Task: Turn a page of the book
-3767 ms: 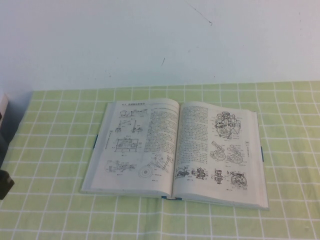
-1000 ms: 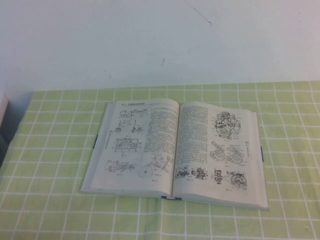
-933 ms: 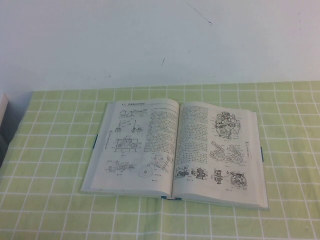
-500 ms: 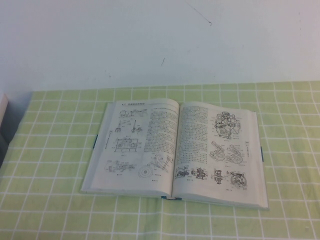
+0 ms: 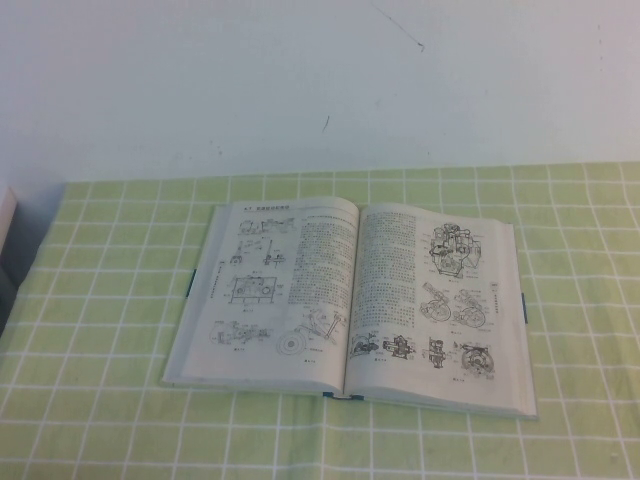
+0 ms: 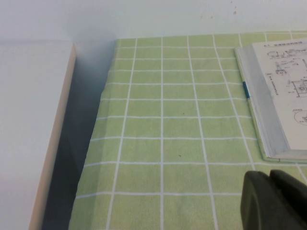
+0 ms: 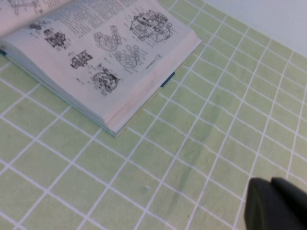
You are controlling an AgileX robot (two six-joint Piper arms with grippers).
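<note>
The book [image 5: 350,305] lies open and flat on the green checked cloth in the high view. Its left-hand page [image 5: 265,295] shows line diagrams with a text column. Its right-hand page [image 5: 440,305] shows text and machine cross-section drawings. My left gripper [image 6: 269,194] is shut and empty, over the cloth to the left of the book's left edge [image 6: 268,120]. My right gripper [image 7: 271,203] is shut and empty, over the cloth to the right of the book's right half [image 7: 100,57]. Neither gripper shows in the high view.
A white wall [image 5: 320,80] rises behind the table. A pale board or box [image 6: 33,124] stands off the table's left edge, with a dark gap beside it. Green checked cloth [image 5: 90,300] surrounds the book on all sides.
A dark object at the left edge of the high view 3.8 s ago is gone. The book and its pages have not moved over the last second.
</note>
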